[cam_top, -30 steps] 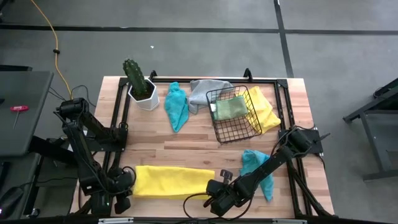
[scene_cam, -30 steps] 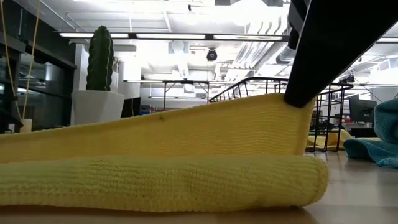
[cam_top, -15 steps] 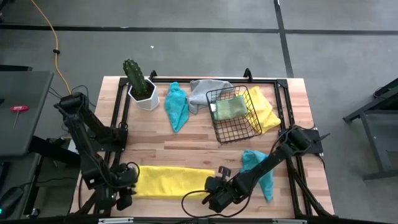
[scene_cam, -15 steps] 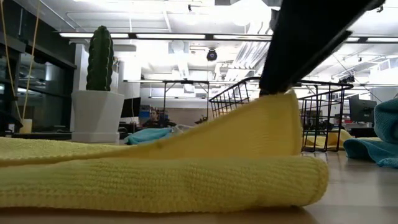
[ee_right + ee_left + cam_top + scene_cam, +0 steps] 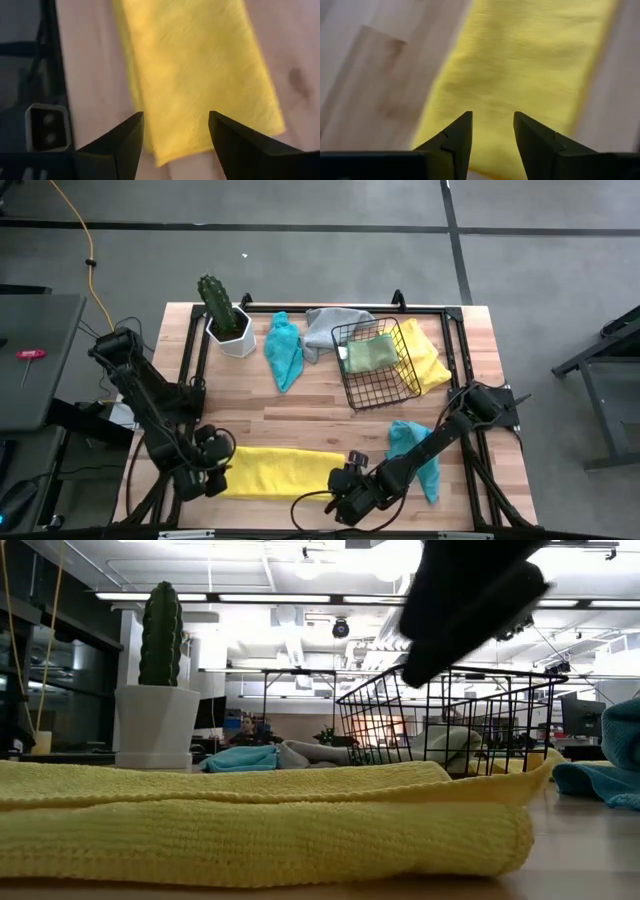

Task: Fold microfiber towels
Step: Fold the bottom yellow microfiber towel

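While the folded yellow microfiber towel [image 5: 283,471] lies flat along the near edge of the wooden table [image 5: 310,405], we see the left gripper [image 5: 212,477] and right gripper [image 5: 343,492] at its ends, both with fingers apart, holding nothing.

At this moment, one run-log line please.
step: first fold laid | yellow towel: flat strip, table front | left gripper: open, over its end | right gripper: open, over other end
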You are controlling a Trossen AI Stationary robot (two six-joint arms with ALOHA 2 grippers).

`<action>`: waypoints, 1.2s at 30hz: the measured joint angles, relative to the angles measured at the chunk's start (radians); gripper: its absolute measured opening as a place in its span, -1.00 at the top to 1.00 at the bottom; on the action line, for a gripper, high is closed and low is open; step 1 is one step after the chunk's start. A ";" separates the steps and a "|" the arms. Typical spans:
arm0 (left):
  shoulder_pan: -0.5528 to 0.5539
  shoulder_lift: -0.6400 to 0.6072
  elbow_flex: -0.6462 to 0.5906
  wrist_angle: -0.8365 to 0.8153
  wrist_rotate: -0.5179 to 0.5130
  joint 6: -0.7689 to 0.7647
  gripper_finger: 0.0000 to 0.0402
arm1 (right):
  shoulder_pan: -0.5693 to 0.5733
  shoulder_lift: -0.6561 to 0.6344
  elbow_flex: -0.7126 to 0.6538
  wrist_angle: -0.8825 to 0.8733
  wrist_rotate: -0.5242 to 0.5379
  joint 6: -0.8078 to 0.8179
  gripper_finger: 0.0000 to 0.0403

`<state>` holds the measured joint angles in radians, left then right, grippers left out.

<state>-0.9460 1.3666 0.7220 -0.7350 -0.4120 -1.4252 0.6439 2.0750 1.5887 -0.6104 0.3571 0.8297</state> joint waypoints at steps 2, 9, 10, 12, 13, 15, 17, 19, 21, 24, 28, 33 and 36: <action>0.008 0.000 -0.032 0.002 -0.022 -0.025 0.38 | -0.007 0.001 0.000 0.002 0.036 -0.021 -0.05; 0.002 0.000 -0.125 0.159 0.006 -0.007 0.78 | -0.037 0.019 0.000 0.092 0.049 -0.130 0.05; -0.001 0.000 -0.132 0.189 0.007 0.001 0.88 | -0.038 0.024 0.000 0.101 0.050 -0.158 0.08; -0.007 0.000 -0.146 0.231 0.006 0.004 0.96 | -0.042 0.039 0.000 0.142 0.050 -0.198 0.18; -0.010 0.000 -0.153 0.244 0.006 0.004 0.95 | -0.042 0.047 0.000 0.152 0.044 -0.211 0.25; -0.016 0.003 -0.161 0.248 0.005 -0.005 0.96 | -0.045 0.067 0.000 0.170 0.017 -0.231 0.41; -0.022 0.006 -0.172 0.247 0.005 -0.023 0.99 | -0.049 0.094 0.000 0.167 -0.017 -0.227 0.61; -0.025 0.013 -0.182 0.249 0.006 -0.044 0.99 | -0.050 0.120 0.000 0.160 -0.038 -0.206 0.85; -0.025 0.021 -0.187 0.243 0.007 -0.062 0.99 | -0.051 0.136 0.000 0.139 -0.030 -0.192 0.96; -0.023 0.041 -0.187 0.248 0.003 -0.064 1.00 | -0.052 0.142 0.000 0.069 0.008 -0.165 0.89; -0.005 0.068 -0.185 0.265 -0.034 -0.064 1.00 | -0.058 0.133 0.000 -0.072 0.066 -0.132 0.94; 0.033 0.101 -0.185 0.270 -0.105 -0.033 1.00 | -0.081 0.131 0.002 -0.189 0.079 -0.136 0.96; 0.060 0.115 -0.185 0.263 -0.139 0.000 1.00 | -0.098 0.131 0.002 -0.205 0.101 -0.164 0.99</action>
<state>-0.8863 1.4819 0.5373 -0.4717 -0.5512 -1.4253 0.5459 2.2063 1.5902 -0.8154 0.4584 0.6662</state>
